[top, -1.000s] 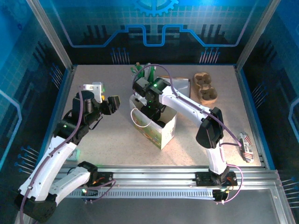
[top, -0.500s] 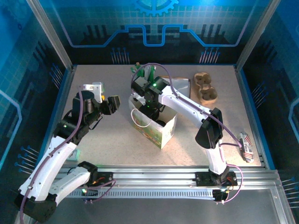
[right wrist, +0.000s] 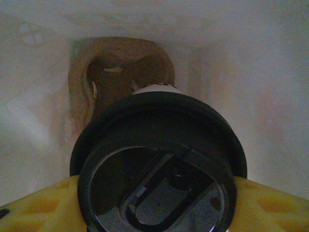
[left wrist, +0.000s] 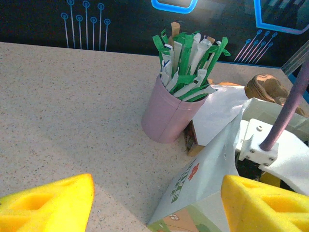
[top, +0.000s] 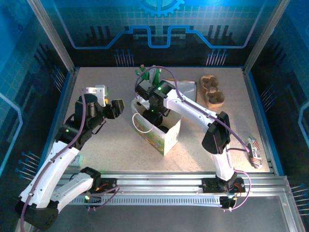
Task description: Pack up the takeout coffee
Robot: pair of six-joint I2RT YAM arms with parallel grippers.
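Speckled surface [top: 116, 154] shows the left fingers [left wrist: 46, 203] spread empty at nine o'clock of the white bag [top: 166, 140], inside which the right fingers [right wrist: 34, 208] clasp the takeout coffee [right wrist: 159, 135] at its black lid [right wrist: 145, 193], so placing seems in hand and next calls for release, then lifting clear.

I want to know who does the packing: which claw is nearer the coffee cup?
Right. The right claw is down inside the paper bag, gripping the coffee cup by its black lid. The left claw hangs open left of the bag, clear of it.
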